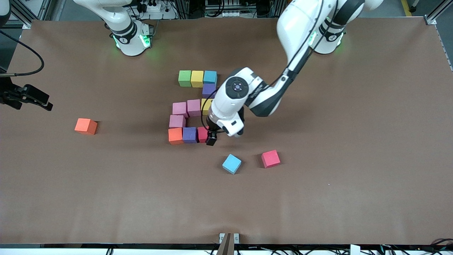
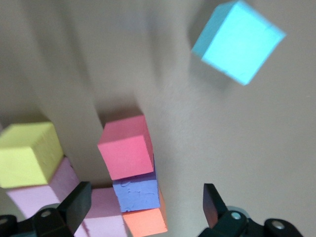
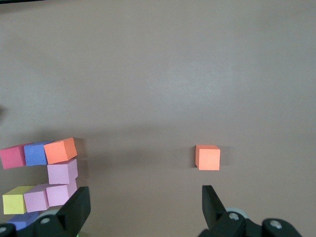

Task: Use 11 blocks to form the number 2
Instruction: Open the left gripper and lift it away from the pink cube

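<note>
Inspector: The number 2 (image 1: pixel 191 108) lay mid-table, all eleven blocks seemingly placed: three on top, purple, a middle row, one pink, then orange, purple and red block (image 1: pixel 202 134).

Operator: And your claws?

Inspector: Your left claw (image 1: pixel 211 139) stood spread and empty just beside that red block. Your right claw (image 3: pixel 143 210), also spread, waited above the table near a spare orange block (image 1: pixel 85 126). I judged only withdrawal remained.

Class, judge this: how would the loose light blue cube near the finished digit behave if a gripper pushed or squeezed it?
The light blue cube looks like matte foam, so probably light and slightly squashy. Flat faces suggest it slides or turns rather than rolls. Its dull surface likely grips well.
</note>
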